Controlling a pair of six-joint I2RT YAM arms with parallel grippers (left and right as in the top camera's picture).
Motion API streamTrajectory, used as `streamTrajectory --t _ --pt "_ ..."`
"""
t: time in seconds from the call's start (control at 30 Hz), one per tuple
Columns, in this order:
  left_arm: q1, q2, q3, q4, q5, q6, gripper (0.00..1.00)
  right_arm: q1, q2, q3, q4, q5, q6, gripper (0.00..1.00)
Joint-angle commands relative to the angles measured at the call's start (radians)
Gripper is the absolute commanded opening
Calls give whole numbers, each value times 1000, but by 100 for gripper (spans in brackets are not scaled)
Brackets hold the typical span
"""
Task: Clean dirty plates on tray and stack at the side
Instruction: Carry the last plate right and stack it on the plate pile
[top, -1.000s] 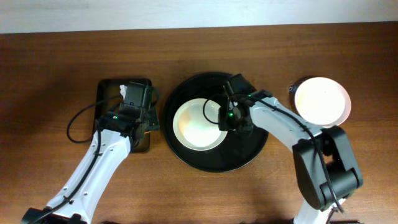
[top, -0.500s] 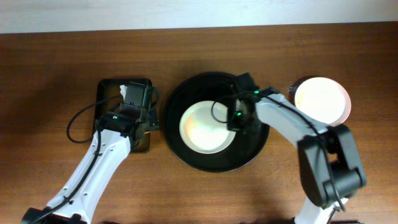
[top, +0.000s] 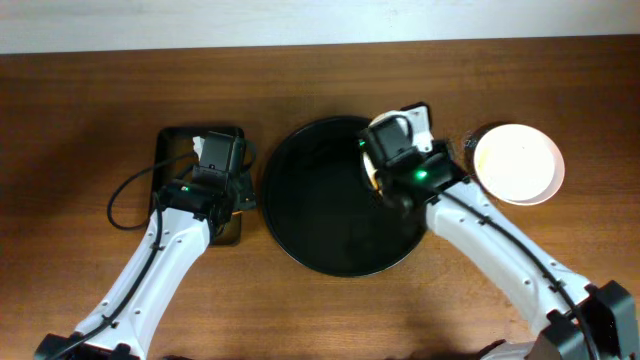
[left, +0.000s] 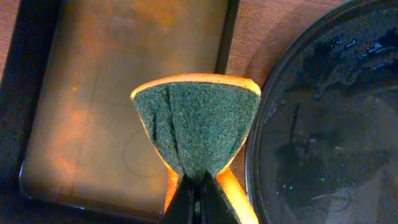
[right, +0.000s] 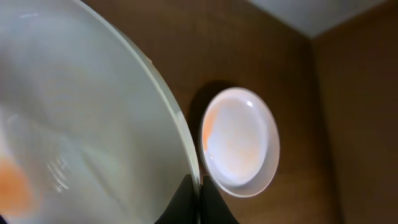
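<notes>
Wood tabletop (top: 80, 120); right claw (right: 198, 190) clamps plate (right: 81, 124) rim.

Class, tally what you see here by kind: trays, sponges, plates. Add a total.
Trays: 2, round tray, rectangular tray
Sponges: 1, green sponge
Plates: 2 showing, held plate, table plate
Total: 5

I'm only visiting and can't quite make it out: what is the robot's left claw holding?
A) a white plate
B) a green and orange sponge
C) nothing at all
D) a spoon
B: the left wrist view shows the left claw pinched shut on a folded sponge, green-faced with an orange edge, above the small rectangular tray.
</notes>
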Motion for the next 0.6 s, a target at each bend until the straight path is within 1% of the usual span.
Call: streamTrajectory --t 0.0,0.03,0.17,0.3,0.33,0.4,0.47,0.57 --pt "5 -26 8 5 7 -10 0 74 -26 -4 15 173 18 4" --pt "5 -26 8 6 7 -10 0 85 -26 -4 15 206 39 4" --pt "5 -26 8 6 7 -10 0 86 -27 -4 57 340 40 4" --pt "5 -26 8 6 7 -10 0 86 -27 -4 98 379 40 4" --pt "5 -26 8 6 7 -10 0 86 -27 -4 98 365 45 4" --pt "5 -26 8 6 7 -10 0 85 -27 -4 87 232 74 4" --pt "5 -26 8 6 7 -10 0 84 -27 -4 31 79 204 4" --pt "5 -26 8 6 7 -10 0 50 -27 -3 1 -43 225 4"
